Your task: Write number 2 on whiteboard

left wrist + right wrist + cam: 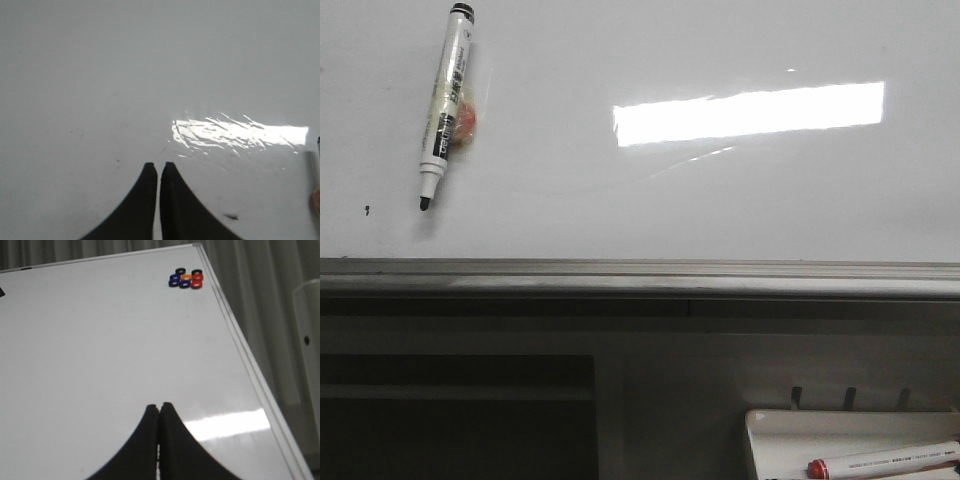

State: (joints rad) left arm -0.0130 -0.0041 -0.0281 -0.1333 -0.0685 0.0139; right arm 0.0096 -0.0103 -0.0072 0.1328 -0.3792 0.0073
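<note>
The whiteboard [720,200] fills the upper part of the front view, glossy white with a bright rectangular reflection and a grey metal lower edge [640,275]. No number 2 shows on it in any view; only a tiny black dot [367,209] sits at the lower left. An uncapped black marker [445,105] lies slanted on the board at the upper left, tip down. Neither gripper appears in the front view. My left gripper [159,166] hovers over bare board [100,75], jaws together and empty. My right gripper [160,406] is shut and empty over the board [100,340].
A small white tray [770,430] at the lower right holds a red-capped marker [885,462]. A cluster of coloured magnets [186,279] sits near the board's far corner. The board's metal side frame [250,370] borders a grey curtain and a white post [306,340].
</note>
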